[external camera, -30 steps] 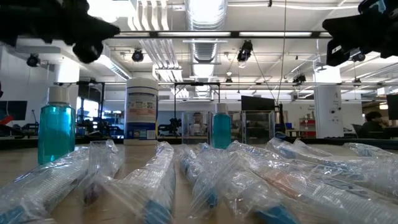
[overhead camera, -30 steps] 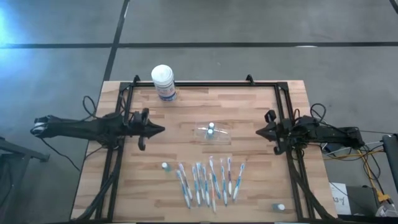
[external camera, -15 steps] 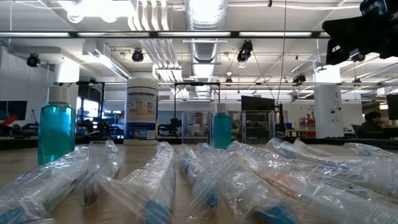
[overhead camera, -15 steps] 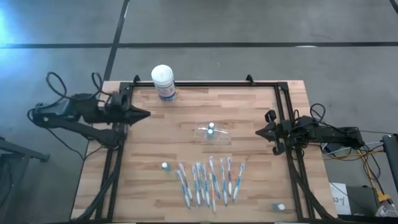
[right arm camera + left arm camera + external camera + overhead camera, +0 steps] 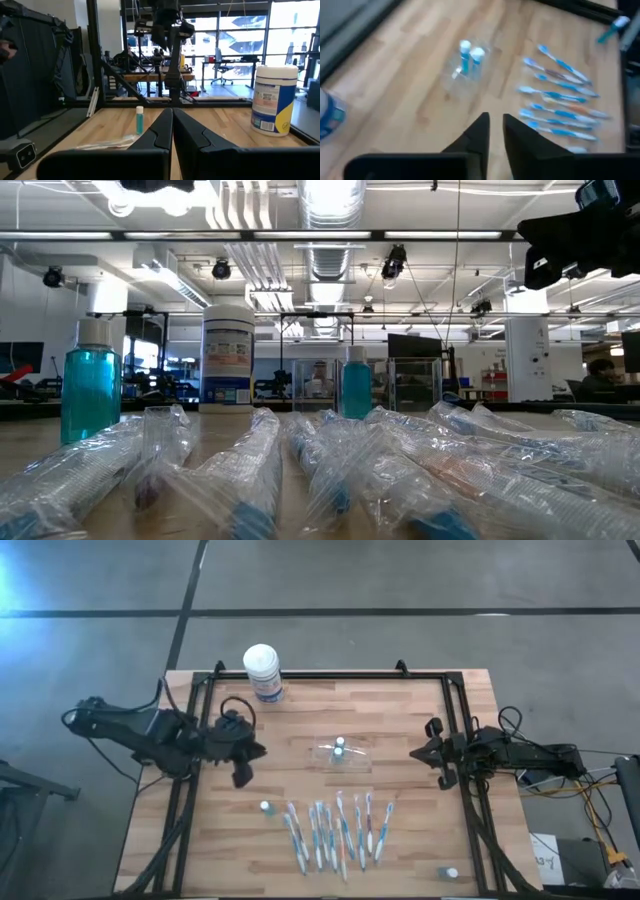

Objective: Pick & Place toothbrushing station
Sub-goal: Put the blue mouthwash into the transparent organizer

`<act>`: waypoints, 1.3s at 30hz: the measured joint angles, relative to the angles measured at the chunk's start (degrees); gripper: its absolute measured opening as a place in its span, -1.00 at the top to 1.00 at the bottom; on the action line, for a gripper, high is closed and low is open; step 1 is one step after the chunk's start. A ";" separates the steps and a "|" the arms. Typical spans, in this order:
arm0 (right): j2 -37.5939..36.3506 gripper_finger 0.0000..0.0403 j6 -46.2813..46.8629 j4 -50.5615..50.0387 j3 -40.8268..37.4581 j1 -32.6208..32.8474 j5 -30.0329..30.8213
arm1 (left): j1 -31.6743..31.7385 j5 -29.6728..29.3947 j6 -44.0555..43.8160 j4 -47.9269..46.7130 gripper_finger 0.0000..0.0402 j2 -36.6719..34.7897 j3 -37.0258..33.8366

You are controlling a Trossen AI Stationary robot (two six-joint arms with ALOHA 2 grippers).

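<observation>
The toothbrushing station (image 5: 340, 753) is a clear plastic holder on the middle of the table, with two small blue bottles (image 5: 465, 56) standing in it. It shows ahead of the fingers in the left wrist view as the station (image 5: 467, 70). My left gripper (image 5: 246, 758) hangs above the table left of the station, tipped down toward it, its fingers (image 5: 481, 131) a little apart with nothing between them. My right gripper (image 5: 422, 752) waits shut at the right side, level, its fingers (image 5: 165, 127) together.
A row of wrapped toothbrushes (image 5: 336, 830) lies near the front edge. A white-lidded canister (image 5: 262, 672) stands at the far left. One small blue bottle (image 5: 265, 808) stands left of the brushes, another (image 5: 450, 873) at the near right corner. A black frame (image 5: 330, 675) rims the table.
My left gripper first drew back toward the table's left and far edges and rose out of the low view. It then swung back over the table toward the station and tipped its fingers downward. Nothing on the table has moved.
</observation>
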 joint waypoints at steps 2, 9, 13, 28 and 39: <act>0.14 0.95 0.68 -0.15 0.00 0.00 -0.03 | -0.26 2.70 -2.54 -2.56 0.55 2.40 0.38; 0.05 0.95 0.60 -1.26 0.00 -0.01 -0.05 | -3.99 10.26 -10.96 -3.99 0.17 9.75 1.21; -0.01 0.95 -0.72 -1.21 0.00 -0.01 0.00 | -6.42 13.97 -12.07 -5.39 0.03 14.29 1.01; -0.01 0.95 -0.85 -1.15 0.00 -0.01 0.08 | -9.43 15.03 -25.25 -6.01 -0.04 23.01 1.04; -0.05 0.95 -0.89 -1.13 0.00 -0.01 0.08 | -9.87 14.54 -26.75 -7.43 -0.04 27.13 1.01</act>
